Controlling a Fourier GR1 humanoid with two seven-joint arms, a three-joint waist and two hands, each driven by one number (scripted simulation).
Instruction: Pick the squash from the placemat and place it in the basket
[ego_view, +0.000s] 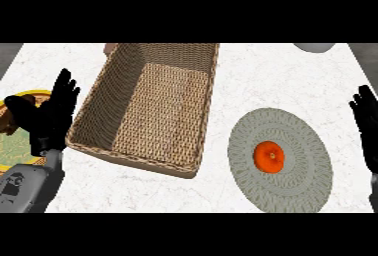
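Squash (269, 156), orange and round, lies at the middle of the grey round placemat (295, 185), well apart from the right hand (367, 127), which rests with fingers straight at the right edge. Left of the mat the wicker basket (111, 100) holds nothing, and the left hand (53, 115) stands beside it with fingers relaxed, over a yellow plate (22, 150). All sit on a white marbled counter (273, 75), with a grey bowl (317, 47) at the far edge.

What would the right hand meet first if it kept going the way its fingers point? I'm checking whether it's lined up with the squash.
Nothing, as far as the view shows. The right hand points up along the counter's right edge, beside the placemat; the squash lies off to its left.
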